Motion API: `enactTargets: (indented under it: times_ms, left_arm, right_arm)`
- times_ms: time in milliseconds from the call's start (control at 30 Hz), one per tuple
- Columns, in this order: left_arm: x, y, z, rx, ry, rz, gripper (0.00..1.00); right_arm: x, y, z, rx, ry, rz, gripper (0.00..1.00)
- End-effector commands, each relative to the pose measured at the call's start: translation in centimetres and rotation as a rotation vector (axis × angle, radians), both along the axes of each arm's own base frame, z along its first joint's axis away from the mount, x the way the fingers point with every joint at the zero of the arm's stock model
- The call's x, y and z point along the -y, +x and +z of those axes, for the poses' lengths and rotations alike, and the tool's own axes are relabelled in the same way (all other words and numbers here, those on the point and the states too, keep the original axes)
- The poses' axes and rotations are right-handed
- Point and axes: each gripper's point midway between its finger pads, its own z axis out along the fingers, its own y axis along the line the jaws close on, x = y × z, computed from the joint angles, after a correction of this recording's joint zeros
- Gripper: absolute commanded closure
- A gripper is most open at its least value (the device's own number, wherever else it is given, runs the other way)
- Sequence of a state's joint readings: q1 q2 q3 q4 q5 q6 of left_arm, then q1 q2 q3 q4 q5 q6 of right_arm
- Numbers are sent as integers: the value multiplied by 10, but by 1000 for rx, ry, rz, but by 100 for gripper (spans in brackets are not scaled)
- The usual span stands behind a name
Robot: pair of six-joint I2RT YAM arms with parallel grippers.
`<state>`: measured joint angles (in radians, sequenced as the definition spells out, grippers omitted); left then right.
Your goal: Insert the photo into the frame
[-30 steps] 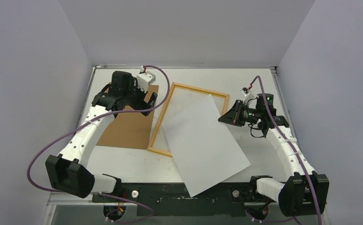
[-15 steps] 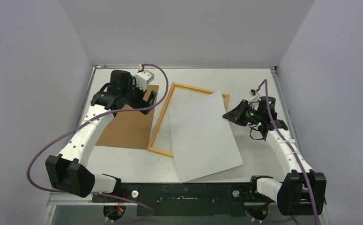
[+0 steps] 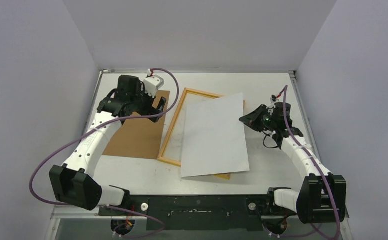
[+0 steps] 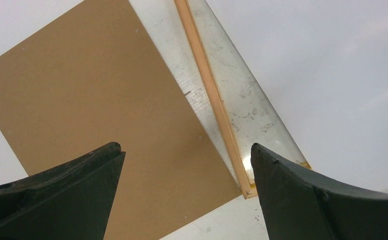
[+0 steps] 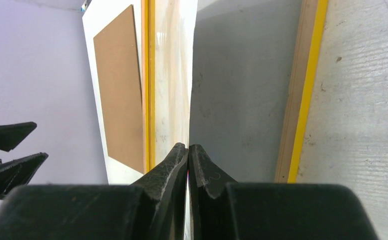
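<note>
One photo (image 3: 214, 135). One frame (image 3: 172, 124). One brown panel (image 3: 136, 135). Three flat pieces in all, on one table (image 3: 262, 85). Two arms: left arm (image 3: 89, 142), right arm (image 3: 302, 157). Two grippers: left gripper (image 4: 184, 147), right gripper (image 5: 187, 147). Two fingers (image 4: 71, 195) on each, four in all. Two purple cables, one per arm: left cable (image 3: 179, 89), right cable (image 3: 287, 100). Three pale walls round the table: left wall (image 3: 31, 75), back wall (image 3: 197, 35), right wall (image 3: 357, 75). One black bar (image 3: 197, 205) along the near edge. Two white knobs on it: left knob (image 3: 143, 205), right knob (image 3: 252, 205).
</note>
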<state>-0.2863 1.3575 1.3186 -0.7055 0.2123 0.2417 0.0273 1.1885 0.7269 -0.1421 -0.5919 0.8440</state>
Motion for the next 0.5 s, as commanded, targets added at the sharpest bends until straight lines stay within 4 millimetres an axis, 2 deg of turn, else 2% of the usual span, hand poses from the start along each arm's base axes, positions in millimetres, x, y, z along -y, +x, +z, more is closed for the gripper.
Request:
enactTargets:
  times_ms: [0,200,333,467]
  left_arm:
    - [-3,4,-1,7,-2,19,1]
    - [-10,3,-19,-31,25,5,2]
    - [-24,7,-38,-79,56,15,2]
    - [-38,10,-53,-104,80,24,2]
  right_arm:
    - [0,18,4,46,25,-83,95]
    - [-15,23,-8,33,33,-117,95]
    - [-22,26,-14,25,32,-122,95]
    - [-19,29,-16,26,14,-146,95]
